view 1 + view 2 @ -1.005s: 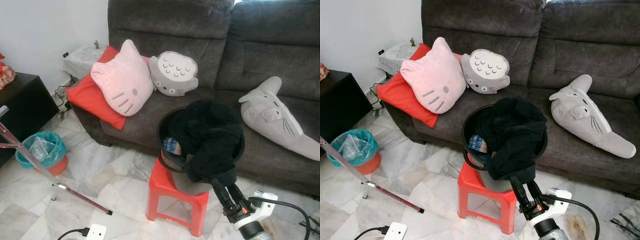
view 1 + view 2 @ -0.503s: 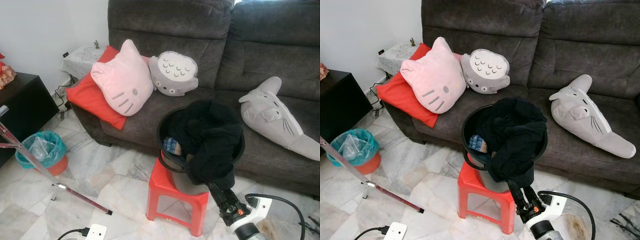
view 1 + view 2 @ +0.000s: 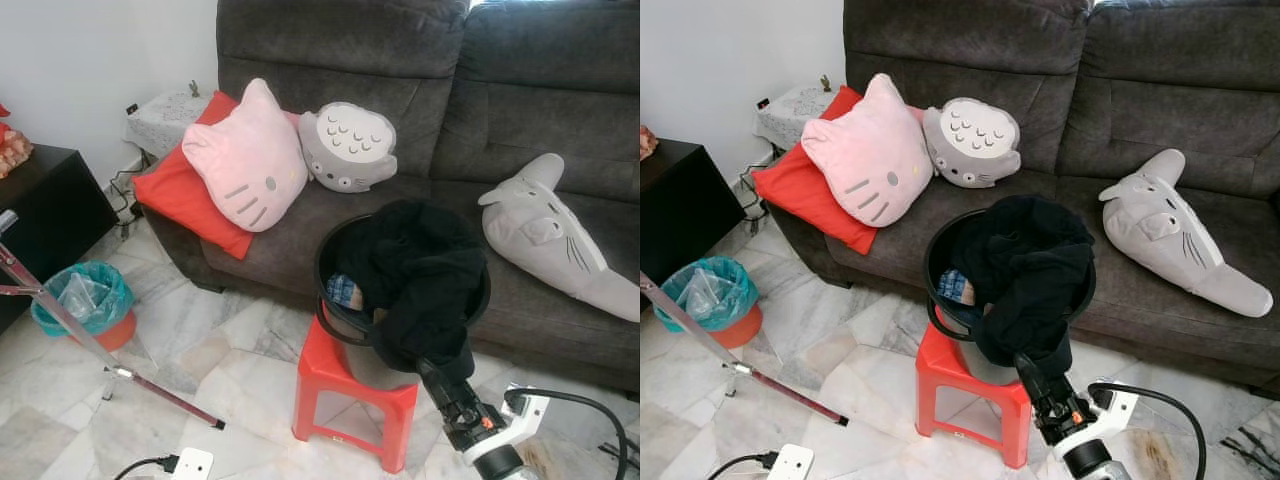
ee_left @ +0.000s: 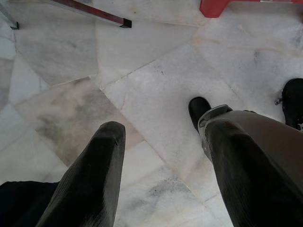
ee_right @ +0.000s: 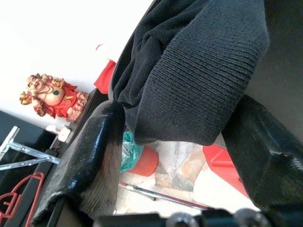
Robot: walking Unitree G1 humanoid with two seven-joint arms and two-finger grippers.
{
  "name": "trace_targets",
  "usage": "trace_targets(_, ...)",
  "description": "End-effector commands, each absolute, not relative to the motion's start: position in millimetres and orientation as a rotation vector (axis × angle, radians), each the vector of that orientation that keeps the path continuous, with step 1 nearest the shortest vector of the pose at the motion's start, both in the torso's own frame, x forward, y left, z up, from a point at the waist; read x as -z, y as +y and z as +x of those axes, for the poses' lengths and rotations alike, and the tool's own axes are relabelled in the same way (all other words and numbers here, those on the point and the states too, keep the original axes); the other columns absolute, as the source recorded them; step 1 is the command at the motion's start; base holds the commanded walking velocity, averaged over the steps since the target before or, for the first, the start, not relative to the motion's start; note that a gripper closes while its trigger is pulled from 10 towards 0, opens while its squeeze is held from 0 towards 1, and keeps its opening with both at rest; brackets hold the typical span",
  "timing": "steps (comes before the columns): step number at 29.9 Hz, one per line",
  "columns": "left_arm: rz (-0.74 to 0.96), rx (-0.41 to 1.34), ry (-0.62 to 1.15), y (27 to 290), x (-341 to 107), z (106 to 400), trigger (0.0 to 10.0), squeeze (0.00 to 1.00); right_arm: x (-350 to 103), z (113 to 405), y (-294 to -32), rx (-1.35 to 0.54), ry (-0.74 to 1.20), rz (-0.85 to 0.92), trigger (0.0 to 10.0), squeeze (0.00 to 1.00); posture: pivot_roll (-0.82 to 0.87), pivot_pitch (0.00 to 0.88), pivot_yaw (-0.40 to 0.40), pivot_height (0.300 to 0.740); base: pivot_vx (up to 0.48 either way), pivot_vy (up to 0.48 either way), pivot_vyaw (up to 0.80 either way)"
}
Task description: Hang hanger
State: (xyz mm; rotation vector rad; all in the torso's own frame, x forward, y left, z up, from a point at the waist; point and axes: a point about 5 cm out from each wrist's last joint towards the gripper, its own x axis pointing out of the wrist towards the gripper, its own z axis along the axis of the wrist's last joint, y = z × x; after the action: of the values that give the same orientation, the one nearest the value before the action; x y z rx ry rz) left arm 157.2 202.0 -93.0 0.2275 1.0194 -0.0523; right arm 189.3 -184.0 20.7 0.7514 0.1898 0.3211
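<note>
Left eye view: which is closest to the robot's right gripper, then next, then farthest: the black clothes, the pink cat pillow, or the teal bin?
From the right gripper:
1. Black clothes, hanging from the basket right at the fingers.
2. Pink cat pillow, on the sofa's left end.
3. Teal bin, on the floor far left.

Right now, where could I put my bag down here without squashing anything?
Bare seat on the sofa between the grey round cushion and the long grey plush, behind the basket. Also marble floor between red stool and teal bin. The sofa's left end is crowded.
</note>
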Motion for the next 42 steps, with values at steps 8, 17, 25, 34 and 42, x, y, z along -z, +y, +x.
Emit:
trace_targets(8, 0.247, 0.049, 1.024, 205, 93, 156, 10.0, 0.00, -29, 194, -178, -0.387, 0.172, 0.754, 7.8, 0.00, -0.07, 0.000, 0.050, 0.740, 0.000, 0.000, 0.00)
trace_targets(17, 0.248, 0.044, 1.022, 205, 93, 156, 10.0, 0.00, -39, 204, -178, -0.418, 0.133, 0.727, 0.0, 0.00, -0.07, 0.000, 0.047, 0.740, 0.000, 0.000, 0.00)
trace_targets(25, 0.240, 0.046, 1.021, 204, 93, 156, 10.0, 0.00, -42, 211, -178, -0.422, 0.121, 0.715, 0.0, 0.00, -0.07, 0.000, 0.046, 0.740, 0.000, 0.000, 0.00)
trace_targets(34, 0.226, 0.056, 1.025, 203, 93, 156, 10.0, 0.00, -35, 210, -178, -0.382, 0.156, 0.686, 10.0, 0.00, -0.07, 0.000, 0.049, 0.740, 0.000, 0.000, 0.00)
trace_targets(42, 0.223, 0.055, 1.024, 203, 93, 156, 10.0, 0.00, -25, 208, -184, -0.314, 0.209, 0.636, 10.0, 0.00, -0.07, 0.000, 0.053, 0.740, 0.000, 0.000, 0.00)
